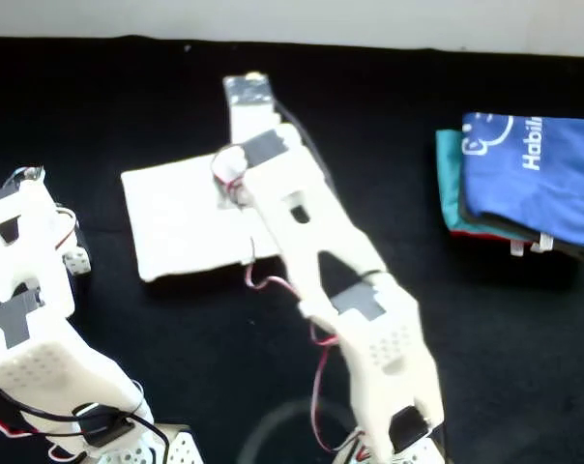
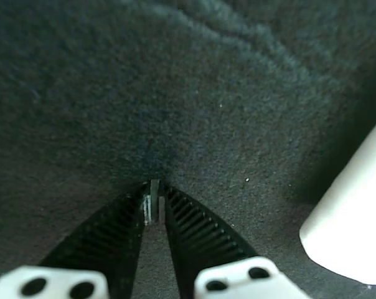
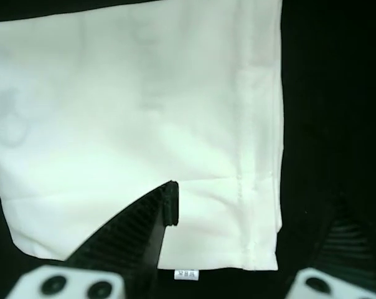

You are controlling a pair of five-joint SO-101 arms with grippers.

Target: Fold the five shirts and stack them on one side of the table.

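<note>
High view: stack (image 1: 524, 184) is built at one side | white shirt (image 1: 181, 217) is not yet stacked | right end effector (image 3: 256, 215) is held wide above it | left end effector (image 2: 154, 205) is closed, empty

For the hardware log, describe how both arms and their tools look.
Left arm and right arm have white blocky plastic shells with black patches and thin red cables, plus black ones on the left. Left tool and right tool each have black ribbed fingers on white mounts with round holes.
</note>
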